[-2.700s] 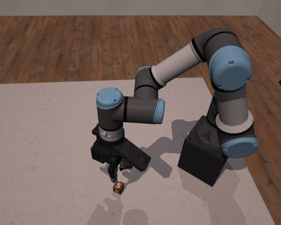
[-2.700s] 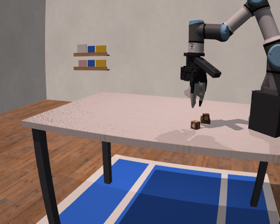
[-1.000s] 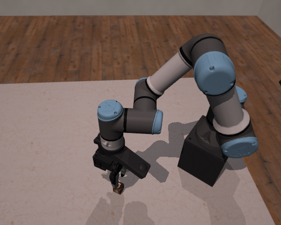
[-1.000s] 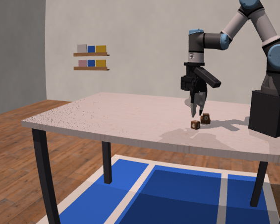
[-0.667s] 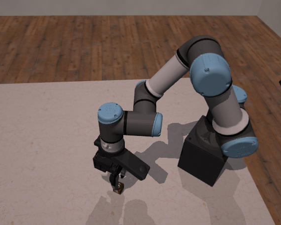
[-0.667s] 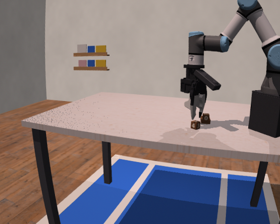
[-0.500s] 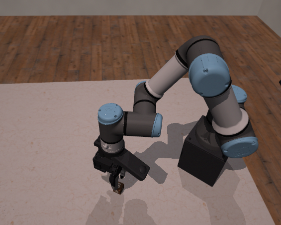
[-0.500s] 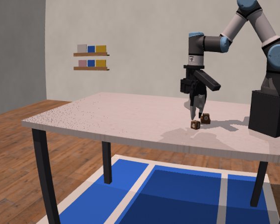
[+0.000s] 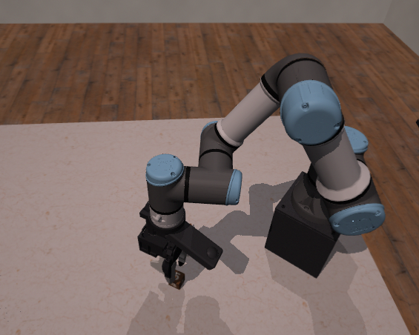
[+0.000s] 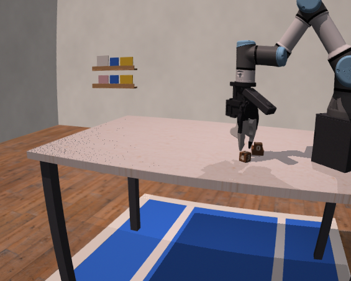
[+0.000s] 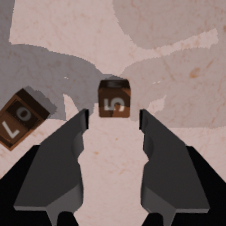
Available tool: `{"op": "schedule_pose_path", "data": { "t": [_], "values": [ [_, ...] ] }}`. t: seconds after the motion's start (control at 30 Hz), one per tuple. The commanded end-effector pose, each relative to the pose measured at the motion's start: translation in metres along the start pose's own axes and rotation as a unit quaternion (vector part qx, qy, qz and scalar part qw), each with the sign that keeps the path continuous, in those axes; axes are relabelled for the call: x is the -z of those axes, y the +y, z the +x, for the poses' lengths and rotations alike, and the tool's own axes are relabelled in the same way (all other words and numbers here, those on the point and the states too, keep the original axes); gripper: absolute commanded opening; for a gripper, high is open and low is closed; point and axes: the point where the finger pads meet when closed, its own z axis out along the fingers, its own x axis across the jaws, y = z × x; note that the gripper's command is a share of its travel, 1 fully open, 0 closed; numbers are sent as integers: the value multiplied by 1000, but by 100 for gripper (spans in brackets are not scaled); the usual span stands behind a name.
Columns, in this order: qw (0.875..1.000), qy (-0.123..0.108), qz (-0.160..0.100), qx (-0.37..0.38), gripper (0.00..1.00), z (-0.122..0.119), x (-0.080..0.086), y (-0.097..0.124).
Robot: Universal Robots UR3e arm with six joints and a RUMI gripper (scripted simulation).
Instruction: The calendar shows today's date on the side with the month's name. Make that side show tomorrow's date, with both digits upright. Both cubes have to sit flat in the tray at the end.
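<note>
A brown cube [image 9: 178,282] [image 10: 245,156] [image 11: 114,104] stands on the table, a white 5 on its upper face and a 4 on a side face in the exterior view. My gripper [image 9: 176,272] [image 10: 245,148] [image 11: 114,110] is partly open and empty. It points down just above this cube, which shows between and beyond the fingertips in the wrist view. A second brown wooden piece [image 10: 258,149] [image 11: 21,119] stands close by with white digits 0 and 7, turned askew in the wrist view. I cannot tell cube from tray there. The gripper hides it in the top view.
The pale table [image 9: 78,207] [image 10: 174,140] carries the arm's black base block [image 9: 301,241] [image 10: 333,143] to the right of the cubes. Wall shelves [image 10: 113,86] are far off behind the table. Arm shadows fall around the cubes.
</note>
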Motion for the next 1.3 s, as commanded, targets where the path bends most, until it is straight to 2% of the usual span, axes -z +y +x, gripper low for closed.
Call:
{"op": "schedule_pose_path", "data": {
  "t": [0.0, 0.9, 1.27],
  "values": [
    [1000, 0, -1, 0, 28, 0, 0, 0],
    [1000, 0, -1, 0, 28, 0, 0, 0],
    [1000, 0, -1, 0, 28, 0, -14, 0]
  ]
}}
